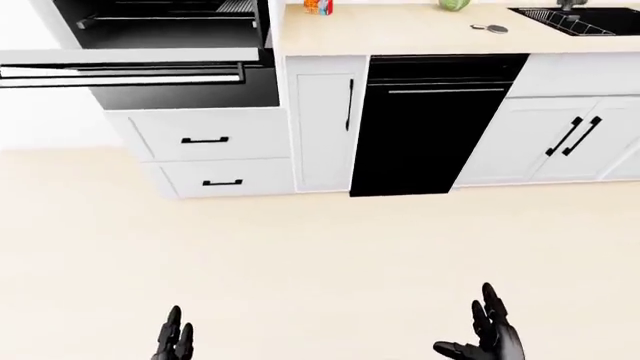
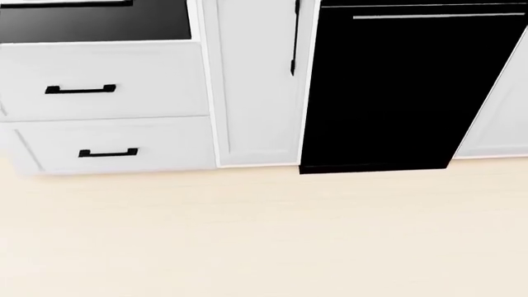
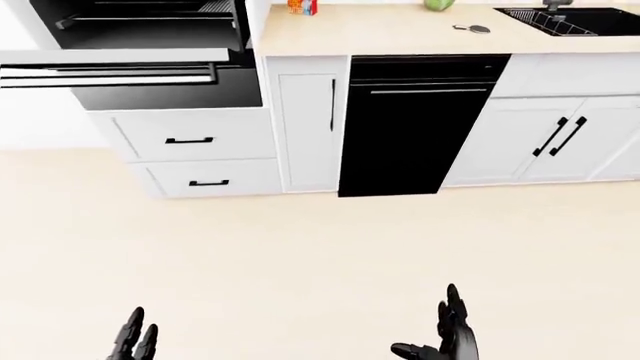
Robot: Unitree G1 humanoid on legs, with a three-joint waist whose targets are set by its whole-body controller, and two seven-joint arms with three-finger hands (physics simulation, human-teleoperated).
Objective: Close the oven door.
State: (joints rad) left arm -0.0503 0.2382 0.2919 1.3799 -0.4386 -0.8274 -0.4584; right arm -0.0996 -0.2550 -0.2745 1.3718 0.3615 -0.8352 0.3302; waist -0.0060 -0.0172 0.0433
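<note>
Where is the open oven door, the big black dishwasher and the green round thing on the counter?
White open oven door [image 1: 130, 56], left-eye view, its near edge.
Black dishwasher front [image 1: 425, 139], left-eye view, panel middle.
Green round thing [image 1: 454, 4], left-eye view, its lower part.

The oven door [image 1: 125, 66] is seen at the left-eye view's upper left, white-faced, swung down flat and fully open. The black oven cavity [image 1: 165, 19] with its wire racks is exposed above it.

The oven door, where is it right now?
The oven door hangs open flat at the upper left of the left-eye view, above two white drawers and left of the black dishwasher. Both hands are low, far from it.
</note>
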